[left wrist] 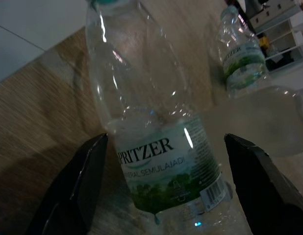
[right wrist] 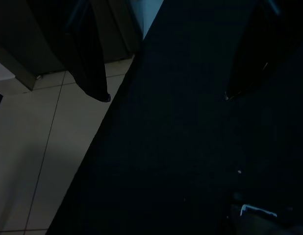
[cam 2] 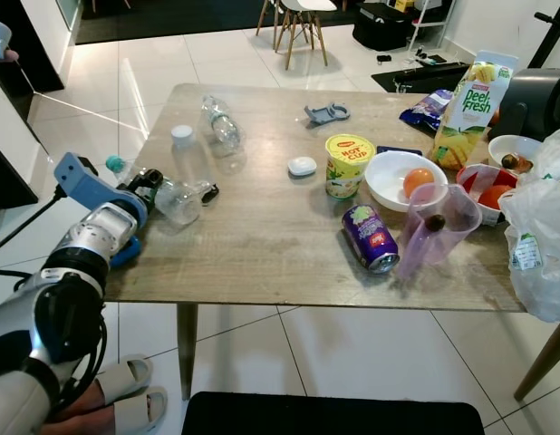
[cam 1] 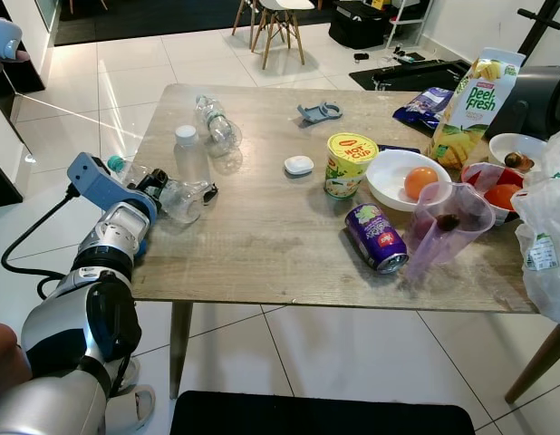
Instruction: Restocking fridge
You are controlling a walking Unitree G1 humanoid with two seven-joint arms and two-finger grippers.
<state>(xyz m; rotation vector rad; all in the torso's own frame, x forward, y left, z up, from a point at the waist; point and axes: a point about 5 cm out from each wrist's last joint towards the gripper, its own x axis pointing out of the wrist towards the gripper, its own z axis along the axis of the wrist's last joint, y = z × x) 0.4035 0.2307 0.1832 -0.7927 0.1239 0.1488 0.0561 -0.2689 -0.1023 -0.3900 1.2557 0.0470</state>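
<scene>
We have the left tool (left wrist: pixel 161 191) spread wide around a clear plastic Spritzer water bottle (left wrist: pixel 156 147) lying at the left edge of the pale wood counter (cam 1: pixel 271 245), fingers not yet touching it. We judge this the grasp step; next, close and lift.

The right tool (right wrist: pixel 164 95) hangs idle and open over a dark floor mat (right wrist: pixel 190 147).

Head cams look down at the table (cam 1: pixel 262 236) w/ same scene; left wrist cam close on bottle (left wrist: pixel 156 161).

The setting is presenting as a home dining area. A wooden desk (cam 1: pixel 262 236) is carrying groceries, standing on white floor tiles (cam 1: pixel 72 118) near a dining chair (cam 1: pixel 278 23).
</scene>
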